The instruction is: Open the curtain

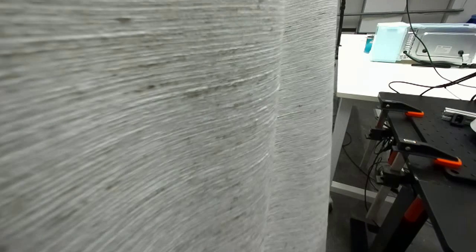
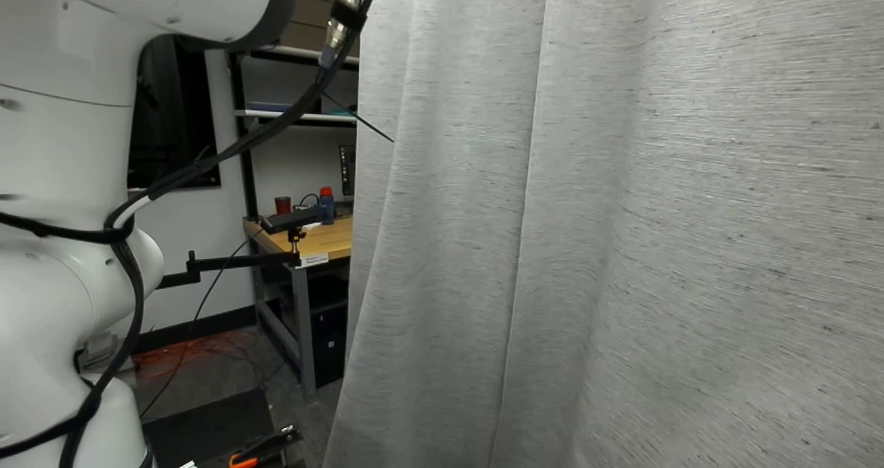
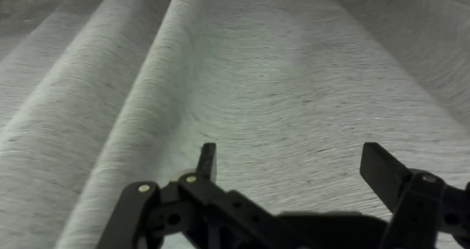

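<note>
The gripper [image 3: 288, 150] is spread wide, its two black fingers [image 3: 382, 172] well apart near the bottom of the wrist view. Through the gap you just see the curtain [image 3: 275, 87], and honestly I can't tell if the fingers are touching it. The fabric runs all the way up behind them, with some chunky rolled folds on the left of that view.

In an exterior view the curtain [image 2: 469, 247] hangs in long vertical folds and takes up everything from about the middle to the right edge. The white arm [image 2: 69, 143] is on the left there, with a black cable [image 2: 276, 126] strapped to it. Between arm and curtain you've got a wood desk [image 2: 335, 242] with a red cup [image 2: 282, 205] and a blue bottle [image 2: 327, 208] on it, a shelf [image 2: 331, 118] above, and some orange cords [image 2: 200, 351] on the floor [image 2: 228, 378].

In an exterior view the curtain [image 1: 167, 118] hogs the left and middle, kinda blurry at the far left. Past its edge there's a white table [image 1: 355, 75] with a pale blue box [image 1: 388, 44] on top, then a black bench [image 1: 453, 213] with two orange-padded clamps [image 1: 427, 149] along its edge.
</note>
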Robot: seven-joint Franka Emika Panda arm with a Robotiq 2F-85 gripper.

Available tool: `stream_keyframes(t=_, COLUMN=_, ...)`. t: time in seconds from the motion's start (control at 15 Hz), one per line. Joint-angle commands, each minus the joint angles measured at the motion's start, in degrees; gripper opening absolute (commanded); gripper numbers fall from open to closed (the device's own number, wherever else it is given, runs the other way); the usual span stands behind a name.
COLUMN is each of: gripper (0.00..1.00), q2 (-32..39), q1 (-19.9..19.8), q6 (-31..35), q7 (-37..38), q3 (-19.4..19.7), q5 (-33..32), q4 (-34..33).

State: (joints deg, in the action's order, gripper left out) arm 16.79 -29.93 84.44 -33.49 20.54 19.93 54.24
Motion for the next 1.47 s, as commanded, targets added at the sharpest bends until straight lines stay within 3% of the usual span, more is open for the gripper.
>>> stream_keyframes(t=0.0, gripper=1.0, q2=-8.1, q1=7.2, q6=2.7, q7=0.7, q3=-1.8, q5=-6.0, q4=13.8)
stream_keyframes(t=0.53, gripper=1.0, q2=-17.8, q1=18.0, q6=8.7, q7=11.3, q3=-7.1, q5=-19.4, q4=35.9)
stream_keyframes(t=1.07, gripper=1.0, q2=-27.9, q1=23.8, q6=12.7, q7=24.6, q3=-15.4, q5=-31.0, q4=60.4)
stream_keyframes(t=1.4, gripper=1.0, q2=-33.4, q1=28.2, q6=12.0, q7=31.0, q3=-21.4, q5=-34.1, q4=72.7)
